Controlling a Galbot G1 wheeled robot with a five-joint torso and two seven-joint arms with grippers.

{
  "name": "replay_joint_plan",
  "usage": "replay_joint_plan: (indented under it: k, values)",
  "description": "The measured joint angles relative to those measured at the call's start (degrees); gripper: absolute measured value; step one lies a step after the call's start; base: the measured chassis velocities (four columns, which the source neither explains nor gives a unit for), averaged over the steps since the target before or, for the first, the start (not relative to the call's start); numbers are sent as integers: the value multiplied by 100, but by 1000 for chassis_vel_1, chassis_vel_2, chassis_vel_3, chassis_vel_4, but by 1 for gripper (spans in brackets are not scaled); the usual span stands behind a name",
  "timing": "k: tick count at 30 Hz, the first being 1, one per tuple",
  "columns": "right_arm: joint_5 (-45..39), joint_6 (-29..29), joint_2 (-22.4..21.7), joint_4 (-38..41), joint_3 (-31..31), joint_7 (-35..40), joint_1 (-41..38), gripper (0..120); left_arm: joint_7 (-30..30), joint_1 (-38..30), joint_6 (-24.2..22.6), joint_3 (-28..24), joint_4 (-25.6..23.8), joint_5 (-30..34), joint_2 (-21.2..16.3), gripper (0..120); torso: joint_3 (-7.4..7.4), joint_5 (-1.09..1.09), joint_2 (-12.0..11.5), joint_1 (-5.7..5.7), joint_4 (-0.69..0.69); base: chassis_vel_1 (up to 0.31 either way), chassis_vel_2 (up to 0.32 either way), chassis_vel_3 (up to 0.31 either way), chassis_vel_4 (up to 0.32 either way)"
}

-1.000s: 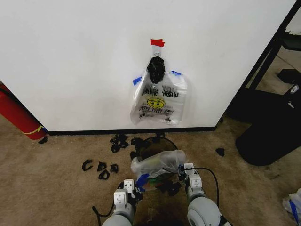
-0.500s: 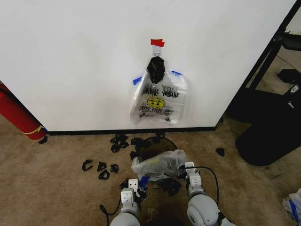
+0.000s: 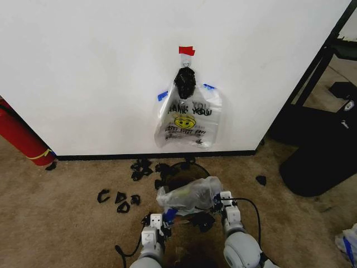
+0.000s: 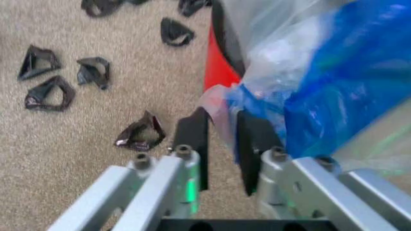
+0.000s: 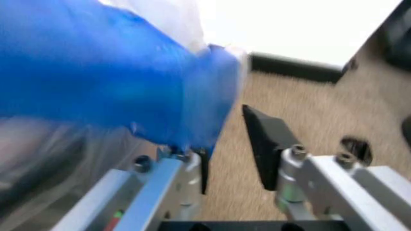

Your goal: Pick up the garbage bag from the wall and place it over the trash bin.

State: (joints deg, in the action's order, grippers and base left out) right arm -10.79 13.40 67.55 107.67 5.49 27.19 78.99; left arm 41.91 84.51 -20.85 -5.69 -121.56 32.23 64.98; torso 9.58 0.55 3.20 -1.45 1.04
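Observation:
The garbage bag (image 3: 189, 195), see-through with blue trim, hangs crumpled between my two grippers just above the trash bin (image 3: 179, 177), whose dark rim and red side (image 4: 218, 74) stand on the carpet before the wall (image 3: 83, 72). My left gripper (image 3: 159, 219) is slightly open around a blue-edged fold of the bag (image 4: 270, 91), and the film runs between its fingers (image 4: 192, 144). My right gripper (image 3: 222, 200) is open, with the bag's blue part (image 5: 115, 72) draped against one finger (image 5: 266, 144) and carpet showing in the gap.
A bunch of like bags (image 3: 189, 117) hangs under a wad of black plastic (image 3: 185, 82) below red tape (image 3: 187, 50). Loops of black plastic litter the carpet left of the bin. A long red cylinder (image 3: 22, 137) leans at the left, and black furniture (image 3: 321, 156) stands at the right.
My left gripper has opened slightly at the bag's blue edge. The bag has shifted slightly. The right gripper has barely moved.

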Motion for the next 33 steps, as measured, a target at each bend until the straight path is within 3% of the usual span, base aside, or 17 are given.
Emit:
replay_joint_plan:
  k: [10, 12, 18, 21, 25, 27, 32, 33]
  values:
    - [604, -694, -300, 609, 447, -647, 936, 63, -535, 1426, 233, 433, -1114, -894, -197, 61, -1, 0, 0, 0, -1, 0, 0, 0, 0]
    - [671, -773, -319, 659, 500, -724, 1052, 66, -543, 1524, 260, 467, -1188, -939, -197, 67, 0, 0, 0, 0, -1, 0, 0, 0, 0]
    - [969, -1474, -341, 877, 891, -883, 1833, 93, -622, 2064, 505, 668, -1603, -1357, -206, 91, 0, 0, 0, 0, 0, 0, 0, 0, 0]
    - [951, -1790, -349, 883, 1104, -1018, 2062, 98, -674, 2176, 665, 786, -1644, -1545, -176, 98, 0, 1, 0, 0, 0, 0, 0, 0, 0]
    - [846, -2641, -205, 907, 1557, -1558, 2486, 100, -719, 2297, 1114, 1053, -1747, -1694, -298, 100, 0, 0, 1, 1, -2, 0, 0, 0, 0]
    - [815, -2803, -138, 903, 1645, -1665, 2553, 100, -719, 2259, 1208, 1106, -1749, -1657, -339, 100, 0, 1, 1, 1, -2, 0, 0, 0, 0]
    - [185, -3984, 431, 728, 2066, -2081, 2807, 100, -907, 1535, 1513, 1367, -1716, -794, -688, 100, 1, 1, 0, 0, -2, 0, 0, 0, 0]
    - [185, -3984, 431, 728, 2066, -2081, 2807, 100, -907, 1535, 1513, 1367, -1716, -794, -688, 100, 1, 1, 0, 0, -2, 0, 0, 0, 0]
